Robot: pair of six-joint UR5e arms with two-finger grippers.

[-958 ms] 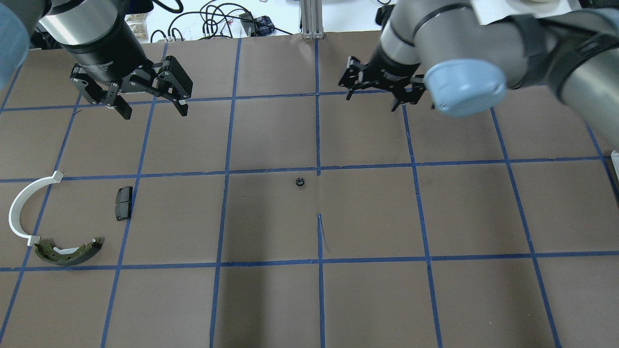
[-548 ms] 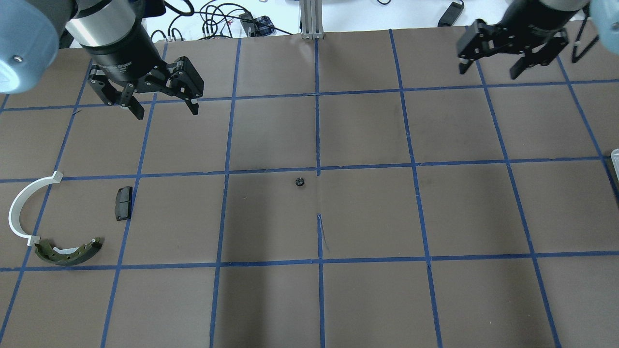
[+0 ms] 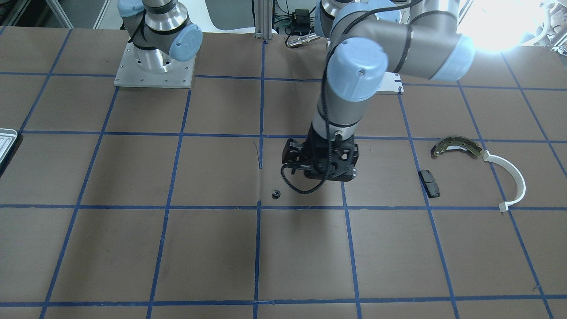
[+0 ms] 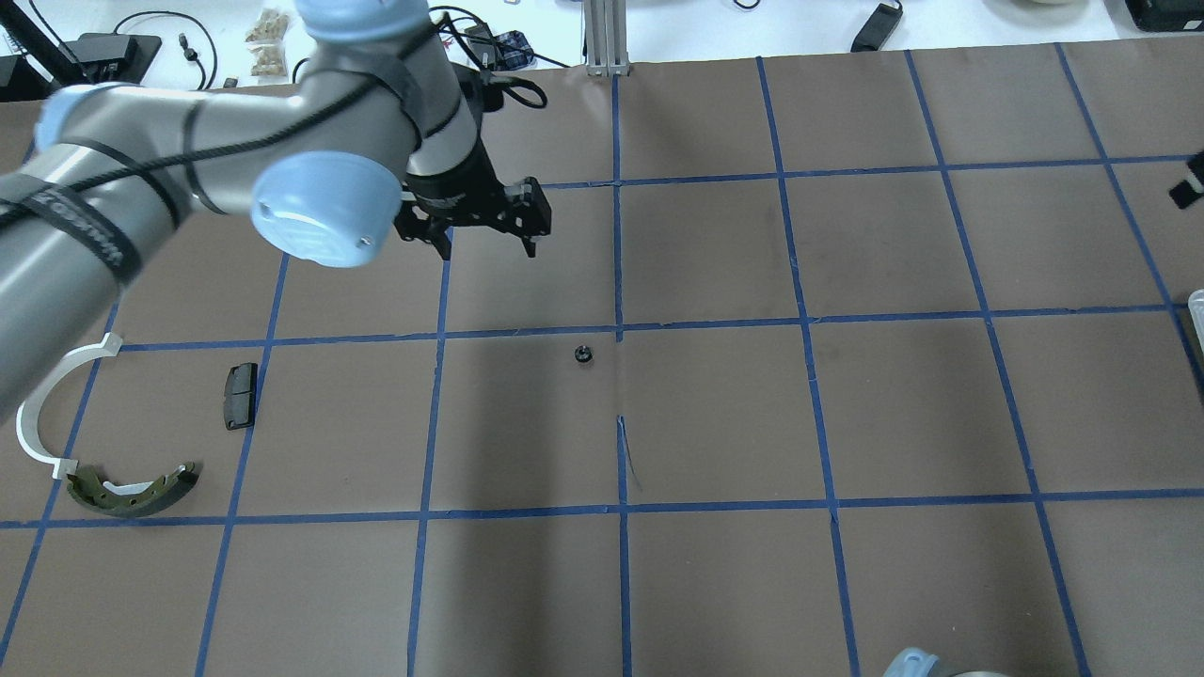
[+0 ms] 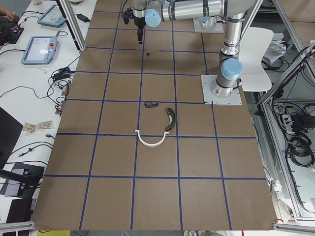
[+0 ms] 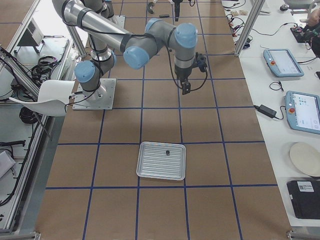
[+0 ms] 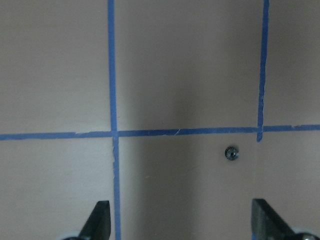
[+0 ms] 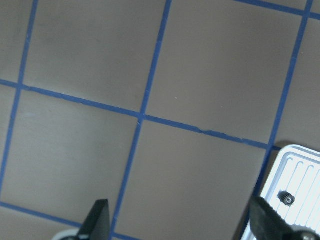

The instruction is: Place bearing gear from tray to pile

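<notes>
Brown paper gridded with blue tape covers the tabletop. From the front-facing camera, the left hand hangs near a small black bearing gear lying mid-tabletop. The pile is a brake shoe, a white half-ring and a black pad, well apart on the robot's left. Only a corner of the tray shows at the opposite edge. The finger spread cannot be read here.

Overhead, that hand shows both fingers wide apart and empty, with the gear near but untouched.

The left-end view adds only the pile's layout: pad, shoe, half-ring.

The right-end view alone shows the whole tray, with a second gear inside and the right hand poised beyond it.

The left wrist camera confirms spread fingers holding nothing, the gear ahead and off-centre.

The right wrist camera shows the right hand equally wide and empty, with the tray gear at the corner.

As I judge it, no gear has reached the pile. One is out of the tray and awaits pickup, and one has not left it.
</notes>
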